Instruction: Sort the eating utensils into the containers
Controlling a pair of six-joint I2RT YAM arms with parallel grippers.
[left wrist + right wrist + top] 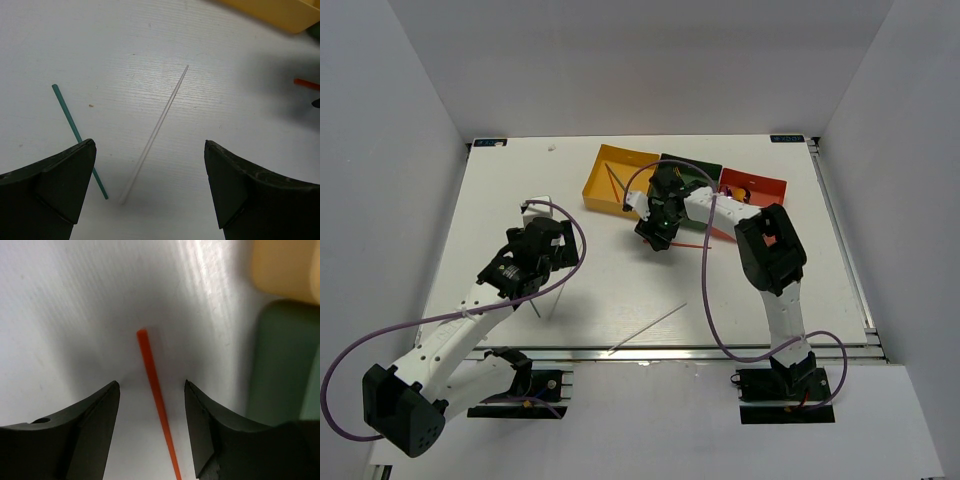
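Note:
My right gripper (656,240) is open and low over the table, its jaws on either side of a red chopstick (149,365) without touching it; the chopstick also shows in the top view (692,244). My left gripper (550,262) is open and empty (150,145), above a pale chopstick (159,125) and a green chopstick (70,117). The pale chopstick lies near the front edge (647,329). The yellow tray (603,160), the dark green tray (705,167) and the red-orange tray (765,185) stand side by side at the back. My right arm hides most of the green tray.
Thin sticks lie in the yellow tray (611,186), and a small item lies in the red-orange tray (744,190). Purple cables loop from both arms over the table. Grey walls close in the table on the left, back and right.

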